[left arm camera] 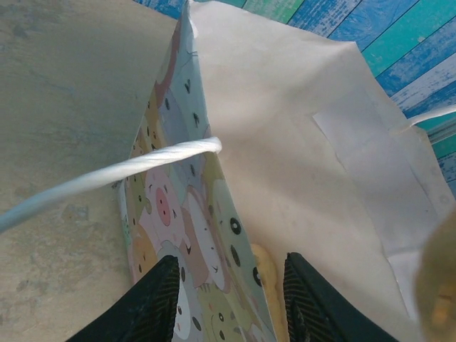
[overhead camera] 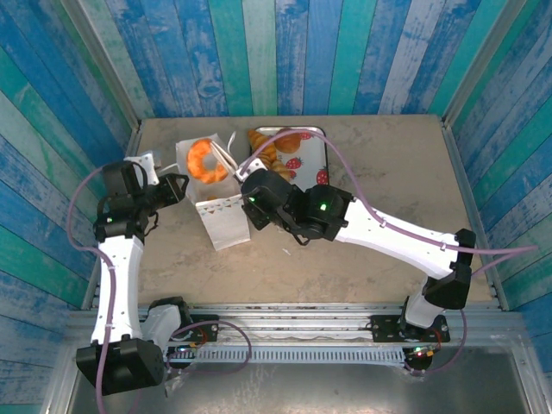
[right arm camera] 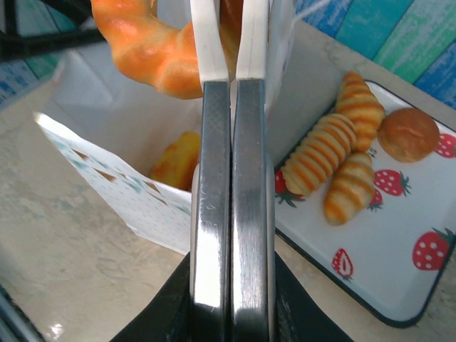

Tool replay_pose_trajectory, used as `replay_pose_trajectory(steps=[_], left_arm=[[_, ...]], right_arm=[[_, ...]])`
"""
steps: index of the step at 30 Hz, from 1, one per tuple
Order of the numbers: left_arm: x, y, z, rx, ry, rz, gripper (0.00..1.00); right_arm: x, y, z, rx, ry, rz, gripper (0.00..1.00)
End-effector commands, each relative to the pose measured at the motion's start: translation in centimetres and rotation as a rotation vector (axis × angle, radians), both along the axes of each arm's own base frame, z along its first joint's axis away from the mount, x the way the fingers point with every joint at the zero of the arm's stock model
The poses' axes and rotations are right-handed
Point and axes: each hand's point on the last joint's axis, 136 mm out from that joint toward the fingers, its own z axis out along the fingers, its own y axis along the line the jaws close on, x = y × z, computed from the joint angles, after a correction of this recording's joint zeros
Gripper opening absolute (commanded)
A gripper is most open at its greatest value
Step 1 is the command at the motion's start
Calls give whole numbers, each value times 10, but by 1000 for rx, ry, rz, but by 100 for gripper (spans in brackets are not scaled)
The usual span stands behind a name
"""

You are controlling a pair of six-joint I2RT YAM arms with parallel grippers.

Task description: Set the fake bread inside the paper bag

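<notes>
Fake bread, a ring doughnut [overhead camera: 205, 159], is hanging over the open mouth of the paper bag [overhead camera: 226, 226], with the right tool [right arm camera: 229, 28] pinching its rim. A yellow piece [right arm camera: 177, 160] is lying inside the bag. The left tool [left arm camera: 231, 265] is standing spread, straddling the bag's printed left wall. Croissants [right arm camera: 320, 164] and a brown bun [right arm camera: 407, 133] are sitting on the strawberry tray [overhead camera: 321, 153], just right of the bag on the counter [overhead camera: 388, 164].

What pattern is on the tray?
Tray: red strawberries on white, dark rim; right wrist view shows it best.
</notes>
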Motion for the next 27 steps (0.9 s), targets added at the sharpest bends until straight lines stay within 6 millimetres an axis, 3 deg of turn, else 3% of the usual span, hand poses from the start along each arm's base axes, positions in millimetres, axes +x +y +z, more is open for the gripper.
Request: replay_pose_trajectory(steps=[1,10,23,27], left_arm=[[-5,4,0,36,-11,12,42],[-3,5,9,38,-29,18,42],[-1,5,15,38,-45,13,43],[-1,6,18,47,-48,14,43]], right_arm=[[3,-12,-3,-55,-43,-27,5],[-8,-12,-15,-64,3,24,7],[-13,-17,-17,-35,26,30,36],[-12,-19,-14,-18,23,23,39]])
